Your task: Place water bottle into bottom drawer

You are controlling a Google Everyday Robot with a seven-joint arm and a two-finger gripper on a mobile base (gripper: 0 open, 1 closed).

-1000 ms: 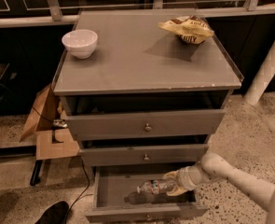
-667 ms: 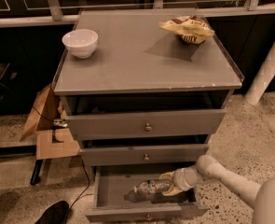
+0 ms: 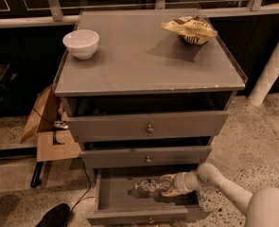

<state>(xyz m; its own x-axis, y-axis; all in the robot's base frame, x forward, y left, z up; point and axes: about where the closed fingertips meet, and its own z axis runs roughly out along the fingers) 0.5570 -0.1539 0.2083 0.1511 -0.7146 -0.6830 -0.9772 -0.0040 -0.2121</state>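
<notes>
The gripper (image 3: 169, 185) hung low inside the open bottom drawer (image 3: 114, 196), jaws pinching the water bottle (image 3: 146, 188), so placing seemed nearly done and letting go looked next

Single high view, tilted down onto the cabinet (image 3: 143, 56).
The camera sits above and behind the gripper (image 3: 170, 186), fairly near; the gripper is inside the bottom drawer (image 3: 129, 217).
</notes>
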